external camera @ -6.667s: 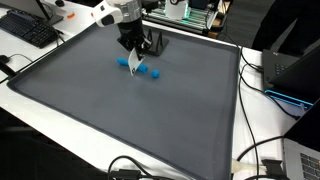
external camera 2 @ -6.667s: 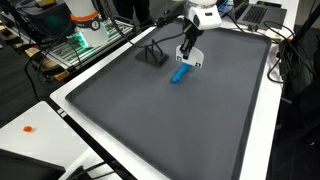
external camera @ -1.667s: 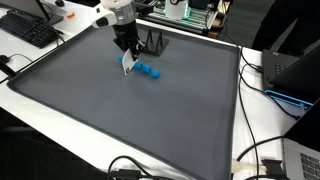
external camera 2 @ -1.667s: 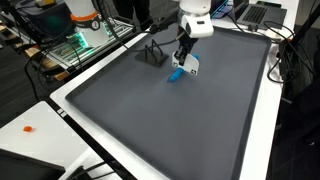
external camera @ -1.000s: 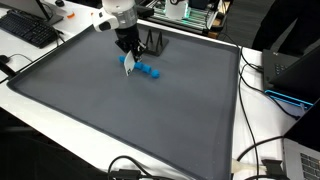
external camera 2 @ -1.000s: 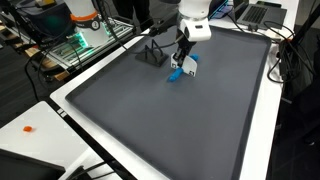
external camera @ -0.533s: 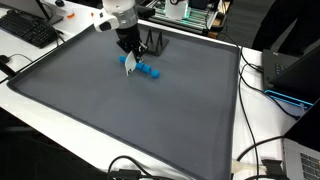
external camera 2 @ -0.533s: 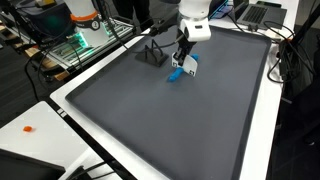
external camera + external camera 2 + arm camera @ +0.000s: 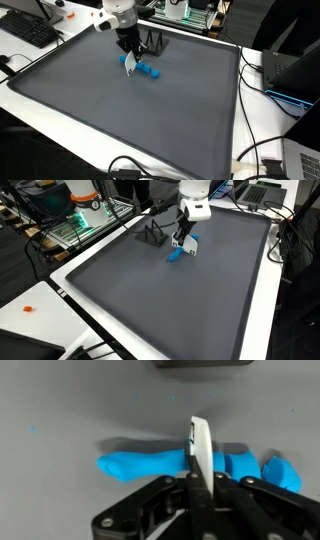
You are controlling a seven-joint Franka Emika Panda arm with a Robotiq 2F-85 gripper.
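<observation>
Clearly, the gripper was closed almost fully, its black fingers pinching a thin white piece that stood edge-on between them in the wrist view. That white piece crossed the middle of a long, lumpy blue piece lying flat on the dark grey mat — whether its edge pressed into the blue or only hung over it, I could not tell. In both exterior views the gripper stood low over the mat's far part, with the blue piece just beside its tip. A small black stand sat near, behind them. The mat lay on a white table.
</observation>
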